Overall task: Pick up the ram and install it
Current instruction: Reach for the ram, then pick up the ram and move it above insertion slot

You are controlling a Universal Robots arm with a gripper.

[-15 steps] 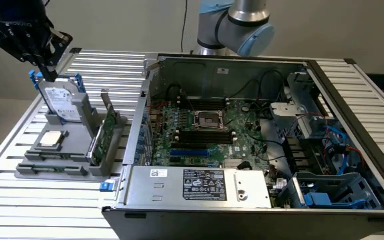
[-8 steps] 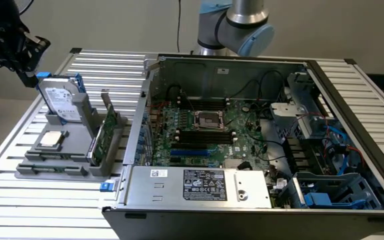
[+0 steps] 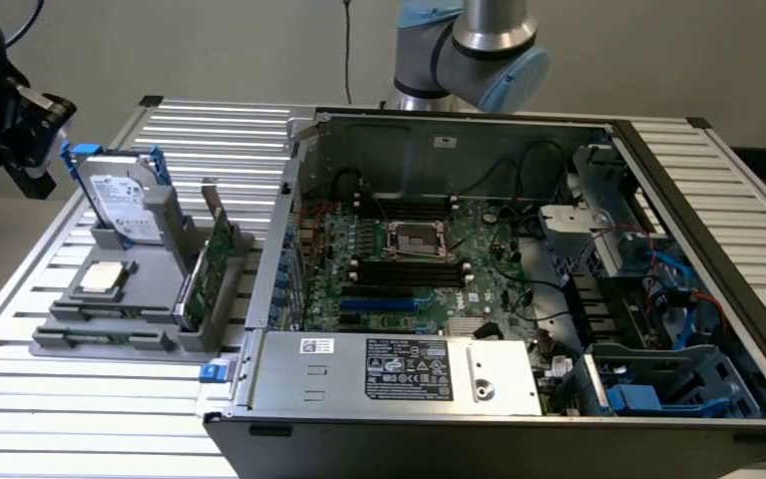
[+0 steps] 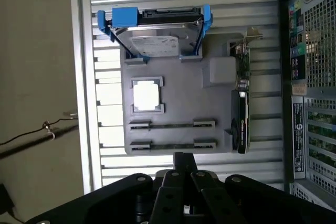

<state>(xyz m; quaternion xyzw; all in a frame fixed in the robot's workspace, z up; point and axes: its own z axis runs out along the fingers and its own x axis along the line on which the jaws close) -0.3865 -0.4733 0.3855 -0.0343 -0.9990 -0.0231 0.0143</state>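
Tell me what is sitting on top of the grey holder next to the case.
On the grey holder: a hard drive in a blue caddy, a square chip lying flat, a green card on edge. A RAM stick sits in each of its two long slots.

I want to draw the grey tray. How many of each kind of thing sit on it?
Drive: 1
Square chip: 1
Green card: 1
RAM stick: 2
Total: 5
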